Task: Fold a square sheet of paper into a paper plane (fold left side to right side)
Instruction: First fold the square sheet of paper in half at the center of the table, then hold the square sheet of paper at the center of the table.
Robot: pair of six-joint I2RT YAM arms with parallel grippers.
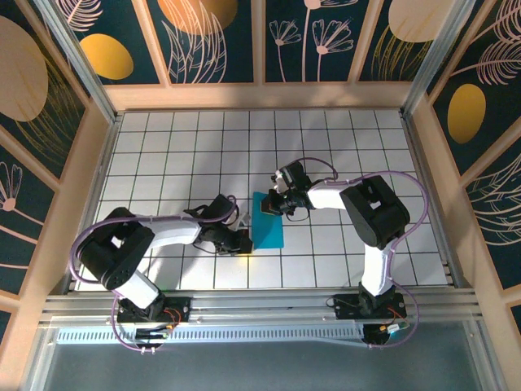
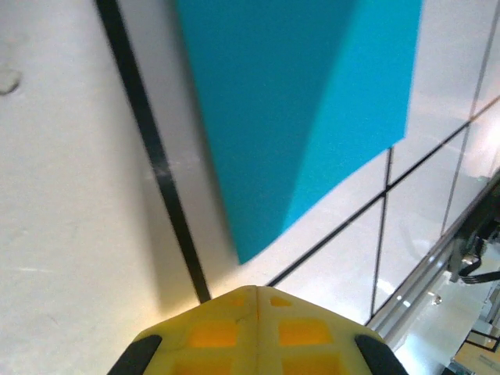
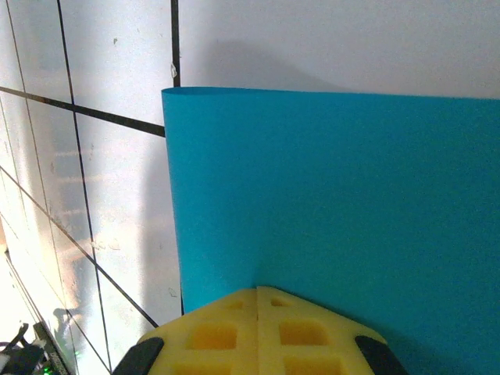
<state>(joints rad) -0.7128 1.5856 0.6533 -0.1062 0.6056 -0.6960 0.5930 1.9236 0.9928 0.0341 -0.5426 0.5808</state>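
Observation:
The square sheet of paper (image 1: 269, 228) lies folded over into a narrow cyan strip on the white grid tiles between the arms. My left gripper (image 1: 246, 241) is shut and empty at the strip's near left corner. In the left wrist view its yellow fingertips (image 2: 258, 291) stop just short of the paper (image 2: 297, 117), whose lit part shows as a lighter wedge. My right gripper (image 1: 272, 205) is shut at the strip's far end. In the right wrist view its closed tips (image 3: 258, 289) pinch the paper (image 3: 336, 195), which has a rounded edge on the far side.
The white gridded table (image 1: 163, 155) is boxed in by wooden walls (image 1: 81, 187) on the left, right and far sides. An aluminium rail (image 1: 260, 305) with both arm bases runs along the near edge. Open tiles lie all round the paper.

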